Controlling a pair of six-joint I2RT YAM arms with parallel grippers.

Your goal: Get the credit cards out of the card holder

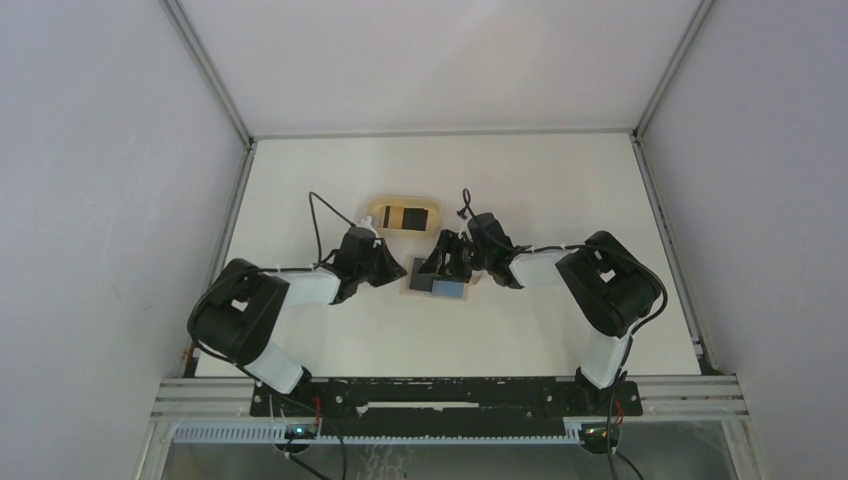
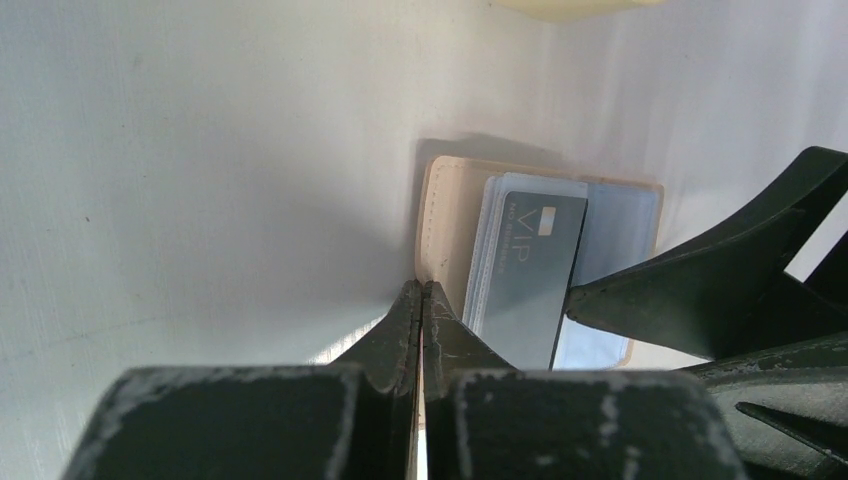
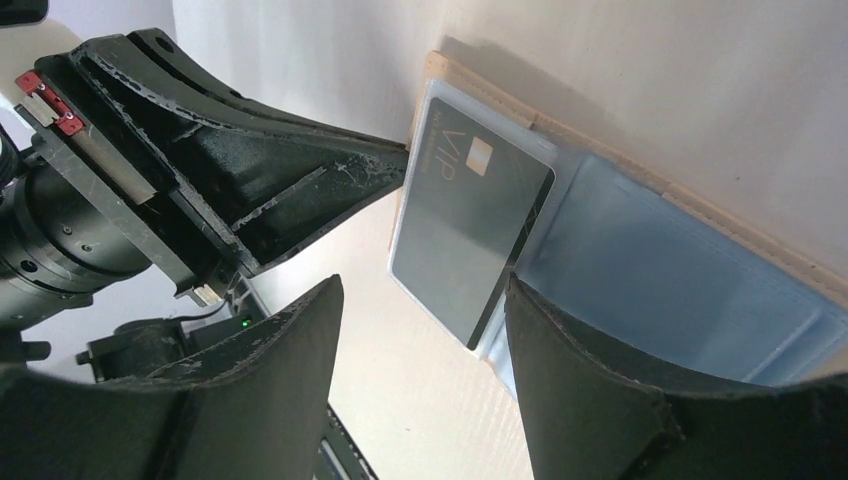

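The card holder lies open on the table, tan outside with blue inside. In the left wrist view its tan edge shows, with a dark grey VIP card lying inside a clear pocket. My left gripper is shut, its tips against the holder's left edge; it also shows in the top view. My right gripper is open just above the card, one finger over the blue pocket. In the top view the right gripper sits over the holder.
An oval light-wood tray stands just behind the holder with a dark card in it; its rim shows at the top of the left wrist view. Both arms meet close together at mid-table. White walls enclose the table.
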